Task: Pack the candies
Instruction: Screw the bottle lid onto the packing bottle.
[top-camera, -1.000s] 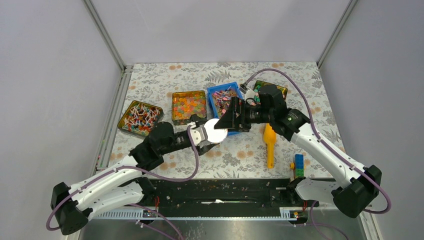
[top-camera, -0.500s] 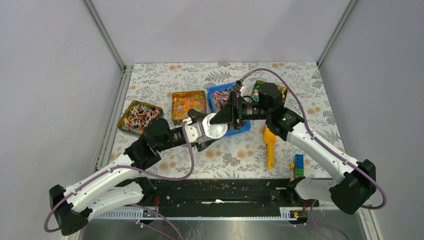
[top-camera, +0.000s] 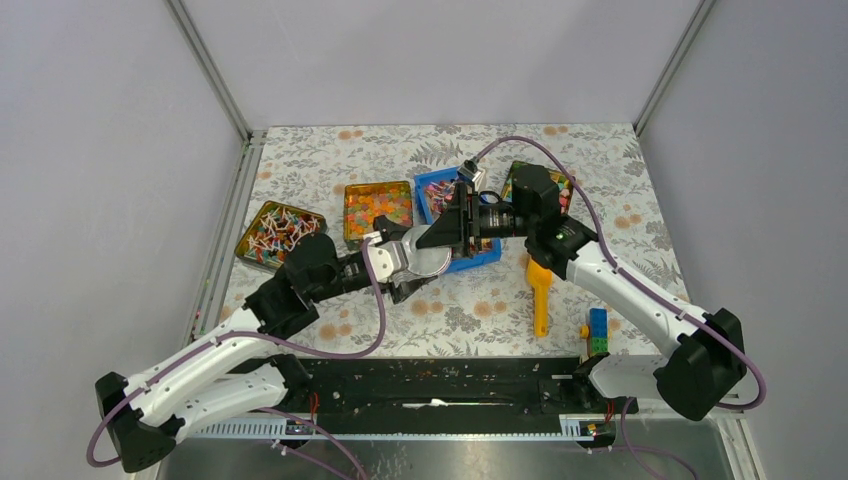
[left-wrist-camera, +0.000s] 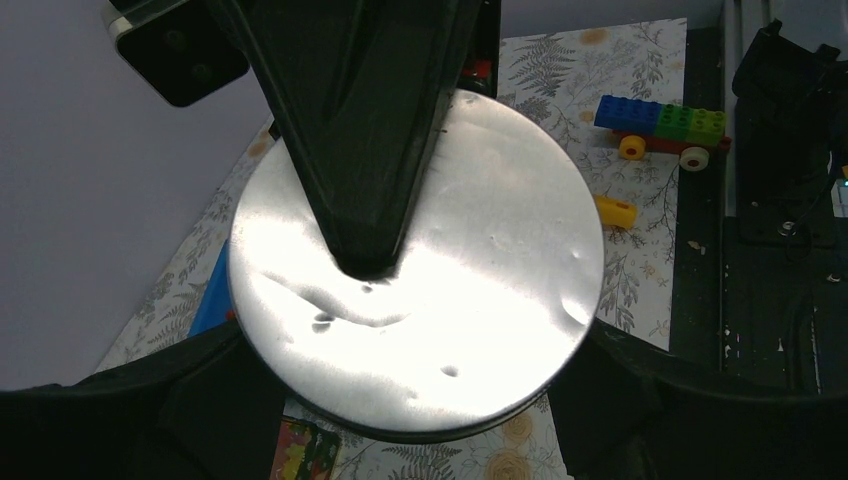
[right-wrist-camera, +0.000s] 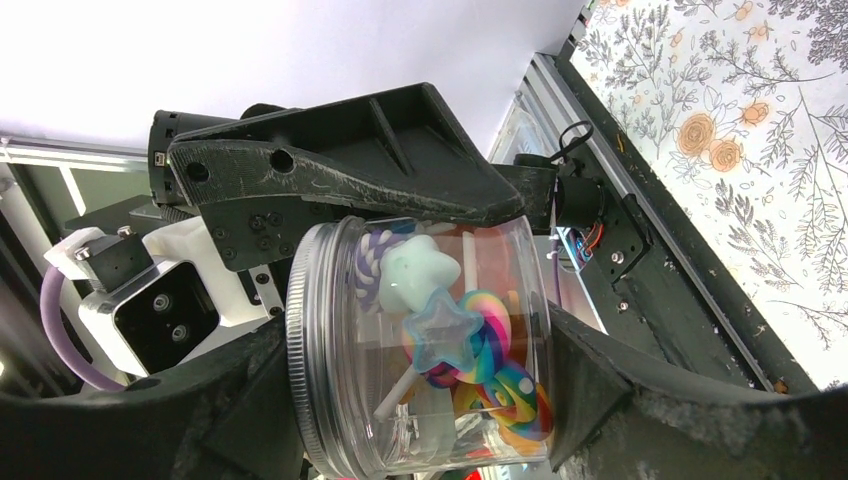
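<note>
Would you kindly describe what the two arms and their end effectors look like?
The left arm and right arm share white link shells, black joints and bulky black bases. A purple cable loops along each. The left end effector and right end effector are black, with broad wedge-shaped fingers.

- My left arm (top-camera: 212, 362) and right arm (top-camera: 640, 295) wore white shells with black joints.
- A purple cable (top-camera: 381, 300) looped along each.
- My fingers (right-wrist-camera: 340, 180) were black, angular, with screw holes.
</note>
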